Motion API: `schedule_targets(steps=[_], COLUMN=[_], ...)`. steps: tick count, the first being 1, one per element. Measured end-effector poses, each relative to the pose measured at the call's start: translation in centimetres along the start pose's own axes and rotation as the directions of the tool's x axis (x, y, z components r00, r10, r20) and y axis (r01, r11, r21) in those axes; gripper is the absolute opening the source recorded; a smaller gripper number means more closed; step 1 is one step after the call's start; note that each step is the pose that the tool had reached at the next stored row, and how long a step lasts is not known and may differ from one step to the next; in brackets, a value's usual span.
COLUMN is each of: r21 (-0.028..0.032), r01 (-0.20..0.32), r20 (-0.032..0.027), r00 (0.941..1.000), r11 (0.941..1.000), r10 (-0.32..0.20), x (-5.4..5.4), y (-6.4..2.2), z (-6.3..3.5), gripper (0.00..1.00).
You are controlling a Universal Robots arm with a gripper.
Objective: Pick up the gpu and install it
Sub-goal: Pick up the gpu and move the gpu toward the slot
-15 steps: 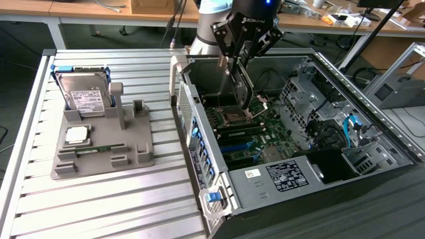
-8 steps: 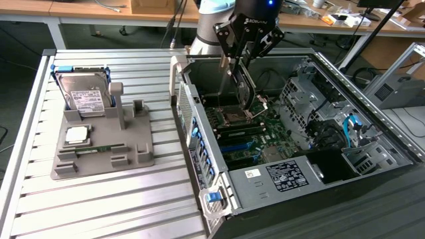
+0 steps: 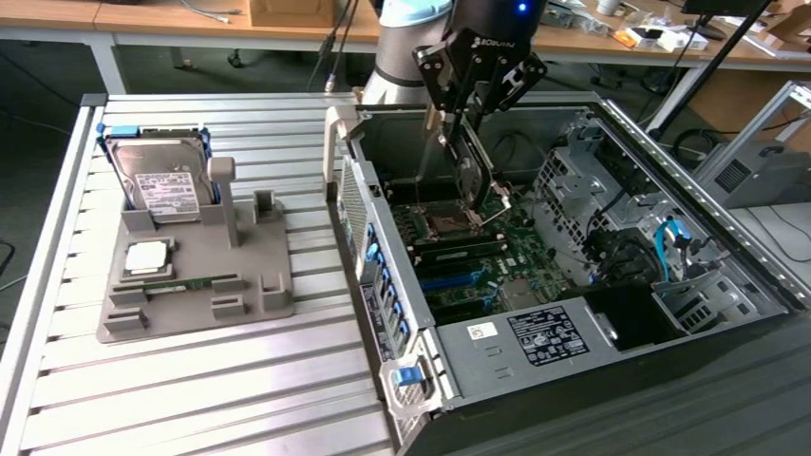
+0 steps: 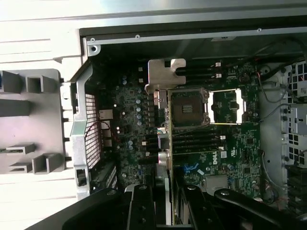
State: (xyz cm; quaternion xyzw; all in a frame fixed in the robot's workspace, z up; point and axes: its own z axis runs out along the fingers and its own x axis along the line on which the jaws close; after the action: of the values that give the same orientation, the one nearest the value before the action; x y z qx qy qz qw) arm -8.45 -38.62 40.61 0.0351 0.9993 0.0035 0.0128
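Claw (image 3: 466,106) holds the gpu (image 3: 472,176) by its upper edge, jaws partly closed on the thin card. The gpu hangs upright over the motherboard (image 3: 446,261) of the open computer case (image 3: 359,204), which sits on the slatted surface (image 3: 190,380). The card's silvery bracket (image 4: 165,76) is at one end.
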Motion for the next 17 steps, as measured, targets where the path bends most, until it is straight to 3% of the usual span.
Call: schedule_targets(steps=[17], r21=[0.0027], r01=[0.000], r20=[0.0002], r00=[1.0000], r11=[1.0000], r10=[0.000], x=[-0.92], y=[0.06], z=[0.35], gripper=[0.27])
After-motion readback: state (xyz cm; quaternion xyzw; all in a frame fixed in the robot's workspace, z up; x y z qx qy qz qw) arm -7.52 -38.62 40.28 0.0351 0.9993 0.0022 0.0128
